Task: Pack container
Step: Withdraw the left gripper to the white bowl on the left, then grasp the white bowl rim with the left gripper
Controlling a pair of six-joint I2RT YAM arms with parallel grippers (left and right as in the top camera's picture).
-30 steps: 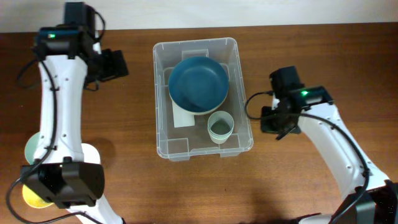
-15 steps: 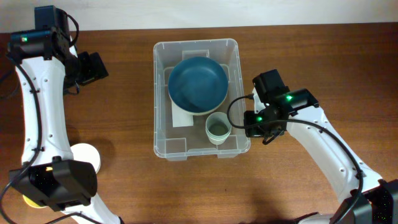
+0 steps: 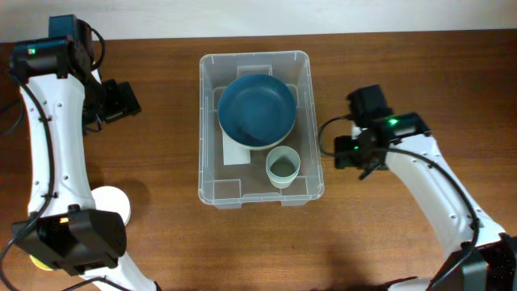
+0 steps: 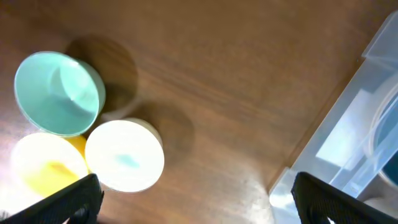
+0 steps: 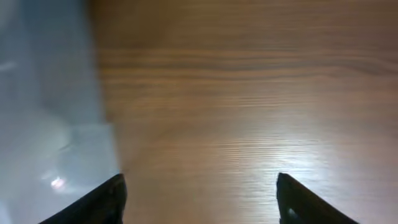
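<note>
- At the centre of the brown wooden table (image 3: 178, 242) we have the large clear rectangular plastic container (image 3: 254, 55), with one dark blue bowl (image 3: 257, 109) and a stack of pale green cups (image 3: 283, 166) inside.
- Left gripper (image 4: 196, 186) is well left of it, jaws wide over bare wood.
- Right gripper (image 5: 199, 180) is just beside its right wall, jaws also wide.
- Only the left wrist view gives us all three loose bowls: one teal bowl (image 4: 59, 93), one white bowl (image 4: 124, 155), one yellow bowl (image 4: 43, 165).

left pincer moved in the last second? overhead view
Yes. In the overhead view the left pincer has shifted left, farther from the container, whose left wall stayed put, and slightly down the image.
</note>
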